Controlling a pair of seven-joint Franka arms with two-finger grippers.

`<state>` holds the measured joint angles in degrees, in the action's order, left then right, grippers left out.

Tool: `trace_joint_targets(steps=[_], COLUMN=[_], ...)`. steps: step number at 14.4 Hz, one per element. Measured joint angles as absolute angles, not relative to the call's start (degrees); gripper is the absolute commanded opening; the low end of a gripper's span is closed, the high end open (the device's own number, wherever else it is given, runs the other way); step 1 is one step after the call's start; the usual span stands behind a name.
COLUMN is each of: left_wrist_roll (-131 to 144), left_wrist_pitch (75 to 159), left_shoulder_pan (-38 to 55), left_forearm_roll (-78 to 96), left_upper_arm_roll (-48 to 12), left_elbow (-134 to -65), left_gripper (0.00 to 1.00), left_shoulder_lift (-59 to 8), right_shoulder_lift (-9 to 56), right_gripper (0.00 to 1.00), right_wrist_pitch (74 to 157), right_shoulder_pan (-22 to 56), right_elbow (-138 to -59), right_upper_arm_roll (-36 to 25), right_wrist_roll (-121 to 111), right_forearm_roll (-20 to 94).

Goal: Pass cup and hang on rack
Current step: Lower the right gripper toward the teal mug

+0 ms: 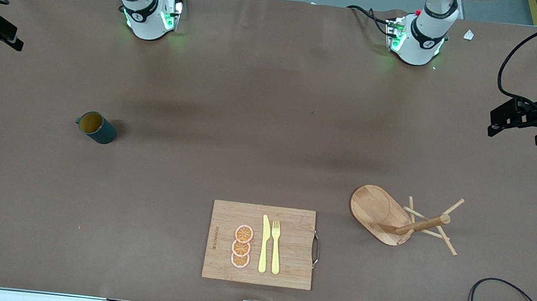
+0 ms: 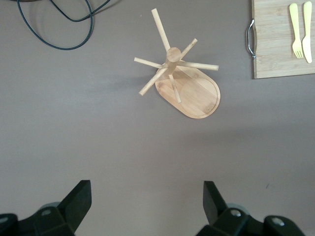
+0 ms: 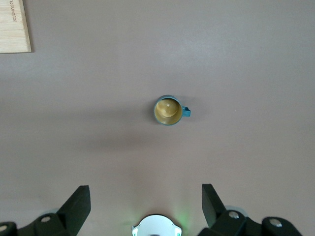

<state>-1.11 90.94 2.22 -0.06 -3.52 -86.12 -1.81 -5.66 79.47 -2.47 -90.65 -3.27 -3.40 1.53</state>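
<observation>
Cup [image 3: 168,110] upright; handle clear in right wrist only. Both grippers [image 2: 142,206] [image 3: 146,206] spread, empty.

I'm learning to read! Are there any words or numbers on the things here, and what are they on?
Rectangular bamboo cutting board: a small burned-in mark along one edge, too small to read.
Dark teal ribbed mug: no writing.
Light bamboo mug tree: no writing.
Yellow plastic knife and fork: no writing.

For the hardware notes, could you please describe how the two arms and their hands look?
Both arms are glossy white with black joint bands, green lights and black cables at their bases. The left hand and right hand each have two black, wedge-shaped fingers.
</observation>
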Motion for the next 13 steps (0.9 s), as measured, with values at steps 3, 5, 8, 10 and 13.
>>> trace_joint_targets(steps=[3,5,8,10,13], left_wrist_roll=[-1.11,-1.11,-1.12,-1.11,-1.11], left_wrist_pitch=[90.94,90.94,90.94,90.94,90.94], left_shoulder_pan=[2.22,2.22,2.22,2.22,2.22], left_forearm_roll=[-0.06,-0.06,-0.06,-0.06,-0.06], left_upper_arm_roll=[-3.52,-3.52,-3.52,-3.52,-3.52], left_elbow=[-86.12,-86.12,-86.12,-86.12,-86.12], left_gripper=[1.0,1.0,1.0,1.0,1.0], left_shoulder_lift=[-1.81,-1.81,-1.81,-1.81,-1.81], right_shoulder_lift=[-5.66,-5.66,-5.66,-5.7,-5.68], right_gripper=[1.0,1.0,1.0,1.0,1.0], right_wrist_pitch=[79.48,79.48,79.49,79.58,79.57], right_shoulder_pan=[-2.47,-2.47,-2.47,-2.47,-2.47], right_elbow=[-90.65,-90.65,-90.6,-90.01,-89.29], right_upper_arm_roll=[-3.27,-3.27,-3.27,-3.3,-3.37], right_wrist_roll=[-3.4,-3.4,-3.38,-3.16,-2.76], right_forearm_roll=[1.53,1.53,1.54,1.54,1.54])
